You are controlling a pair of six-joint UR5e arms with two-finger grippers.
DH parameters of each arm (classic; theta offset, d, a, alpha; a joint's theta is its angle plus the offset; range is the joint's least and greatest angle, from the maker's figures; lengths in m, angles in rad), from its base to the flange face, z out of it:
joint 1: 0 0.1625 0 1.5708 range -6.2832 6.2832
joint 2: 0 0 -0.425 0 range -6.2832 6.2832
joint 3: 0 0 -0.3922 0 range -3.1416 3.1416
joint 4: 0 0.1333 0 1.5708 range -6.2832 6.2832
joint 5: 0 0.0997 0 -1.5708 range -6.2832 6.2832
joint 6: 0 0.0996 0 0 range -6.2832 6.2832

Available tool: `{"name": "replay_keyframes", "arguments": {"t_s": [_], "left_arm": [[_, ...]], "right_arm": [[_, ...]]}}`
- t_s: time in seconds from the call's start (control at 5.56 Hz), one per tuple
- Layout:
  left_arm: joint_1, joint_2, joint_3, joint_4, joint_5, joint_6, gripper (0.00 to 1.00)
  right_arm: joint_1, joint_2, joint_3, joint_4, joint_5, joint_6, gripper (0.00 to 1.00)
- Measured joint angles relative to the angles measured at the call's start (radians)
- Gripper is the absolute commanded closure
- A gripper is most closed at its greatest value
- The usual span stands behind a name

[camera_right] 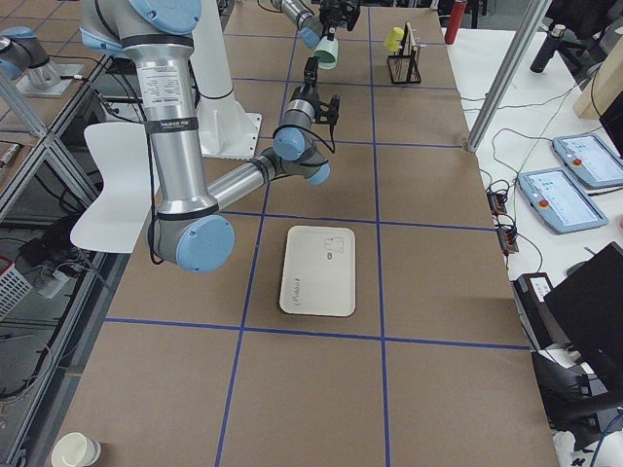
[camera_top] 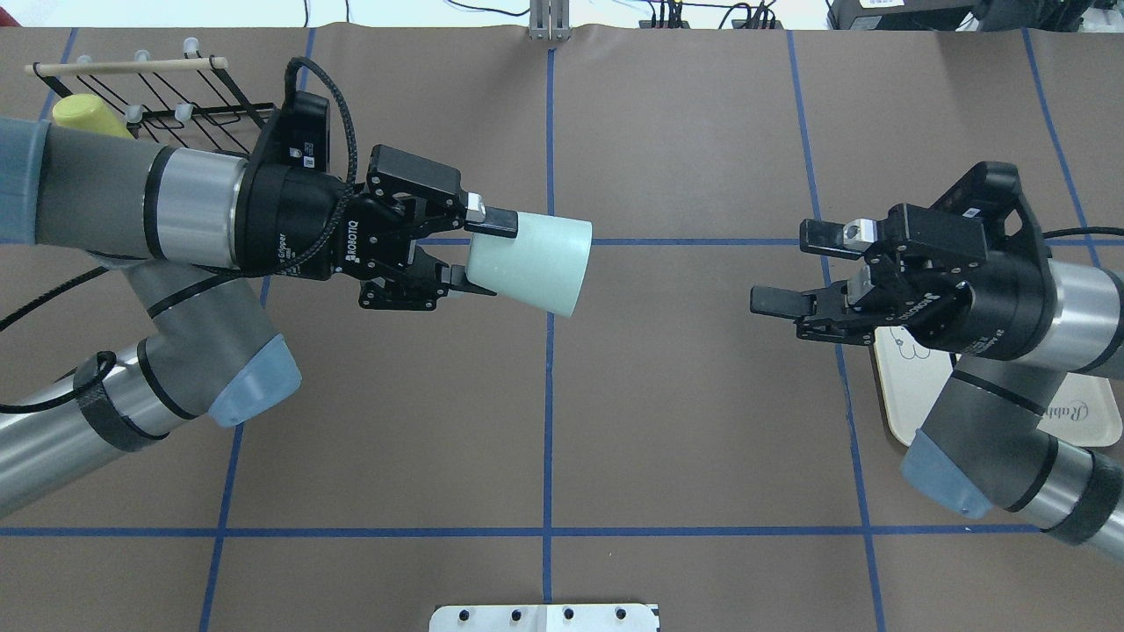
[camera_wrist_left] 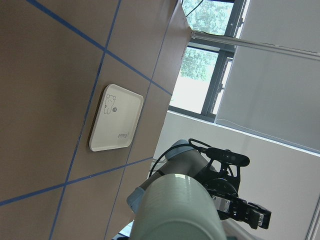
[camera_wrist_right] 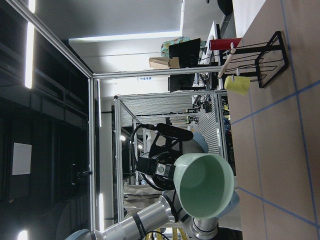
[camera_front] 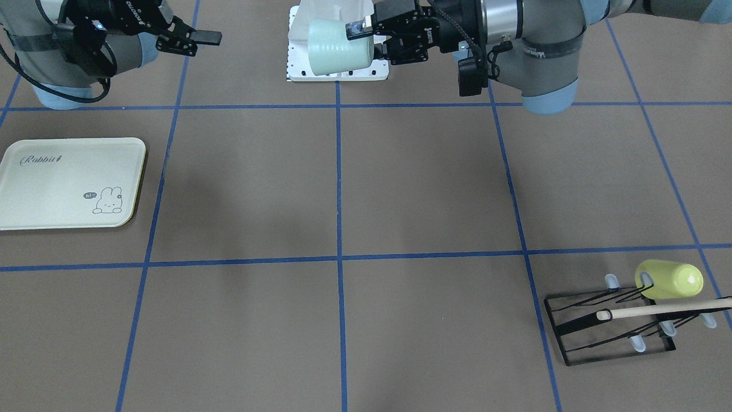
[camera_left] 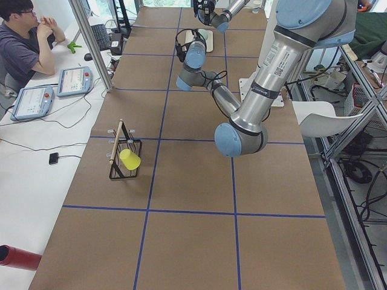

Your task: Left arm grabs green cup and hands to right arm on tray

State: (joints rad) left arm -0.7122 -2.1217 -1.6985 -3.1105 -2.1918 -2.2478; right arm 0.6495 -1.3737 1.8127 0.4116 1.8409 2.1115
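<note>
Presenting the green cup (camera_top: 531, 263), clamped in the left gripper (camera_top: 481, 250), to the spread-fingered right gripper (camera_top: 795, 268); next, probably bridging the gap between.

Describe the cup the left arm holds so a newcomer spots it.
Above the table's middle, the left end effector holds it sideways in the air by its base, mouth toward the right end effector. It is the pale mint-green cup, not the brighter yellow-green cup on the black wire rack.
</note>
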Motion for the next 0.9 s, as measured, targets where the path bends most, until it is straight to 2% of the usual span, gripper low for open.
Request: {"name": "replay_keyframes", "arguments": {"t_s": [0.9], "left_arm": [[0.032, -0.008, 0.002, 0.005, 0.0, -0.001, 1.0]], "right_arm": [[-0.069, 0.174, -0.031, -0.179, -0.044, -0.002, 0.01]]}}
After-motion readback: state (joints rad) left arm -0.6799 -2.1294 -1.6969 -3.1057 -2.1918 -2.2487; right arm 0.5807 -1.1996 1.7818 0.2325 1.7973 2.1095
